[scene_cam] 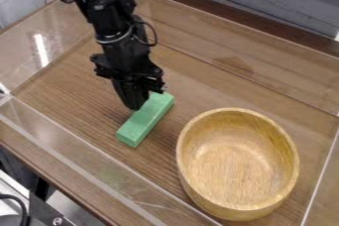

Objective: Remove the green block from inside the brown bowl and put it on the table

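The brown bowl (195,181), nearest the camera with the green block, has nothing in it. The green block (143,121) lies flat on the wood-grain counter (66,89), beside the bowl and apart from its rim, its long side slanting across the grain. The task therefore appears unfinished, and what remains is probably to grasp and move the block.

Over the block's far end, the tool (134,104) hangs low, closed, with nothing visibly held between its fingertips. Whether it touches the block cannot be told from this angle.

Principal hazards, as judged: a sideways sweep at this height could catch the block's end and turn it, or push it against the bowl. Lowering further could pinch the block or press it into the counter. Opening the fingers here might nudge it, should they be in contact. A straight lift would avoid all three.

Farther off, the dark arm (103,17) rises toward the upper left, above the counter.
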You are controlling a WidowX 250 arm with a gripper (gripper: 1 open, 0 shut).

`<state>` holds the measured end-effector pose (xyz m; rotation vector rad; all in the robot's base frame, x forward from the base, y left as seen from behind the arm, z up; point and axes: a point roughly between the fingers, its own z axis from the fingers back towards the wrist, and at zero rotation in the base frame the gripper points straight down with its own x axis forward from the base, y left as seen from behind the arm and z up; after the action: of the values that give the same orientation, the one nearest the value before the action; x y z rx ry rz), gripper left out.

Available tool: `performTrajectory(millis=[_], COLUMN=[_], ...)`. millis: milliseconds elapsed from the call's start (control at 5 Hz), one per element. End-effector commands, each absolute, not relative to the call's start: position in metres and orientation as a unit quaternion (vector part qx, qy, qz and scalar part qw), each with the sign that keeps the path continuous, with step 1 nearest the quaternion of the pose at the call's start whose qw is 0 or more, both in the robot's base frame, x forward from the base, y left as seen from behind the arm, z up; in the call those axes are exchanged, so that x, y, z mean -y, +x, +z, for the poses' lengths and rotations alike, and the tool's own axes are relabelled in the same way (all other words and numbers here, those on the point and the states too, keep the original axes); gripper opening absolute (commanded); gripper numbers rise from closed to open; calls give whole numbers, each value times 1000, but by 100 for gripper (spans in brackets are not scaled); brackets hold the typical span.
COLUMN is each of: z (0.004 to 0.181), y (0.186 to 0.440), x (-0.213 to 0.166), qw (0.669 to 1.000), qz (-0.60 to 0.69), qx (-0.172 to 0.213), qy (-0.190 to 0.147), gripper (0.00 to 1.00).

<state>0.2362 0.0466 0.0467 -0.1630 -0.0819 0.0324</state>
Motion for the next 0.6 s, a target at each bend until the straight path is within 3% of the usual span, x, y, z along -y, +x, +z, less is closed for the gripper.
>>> performTrajectory(millis=[0,400], z=[59,59], y=[247,249], x=[-47,-46], qw=[995,995], qz=[9,10], qx=[62,57], qy=[-75,-78], gripper=[0,0])
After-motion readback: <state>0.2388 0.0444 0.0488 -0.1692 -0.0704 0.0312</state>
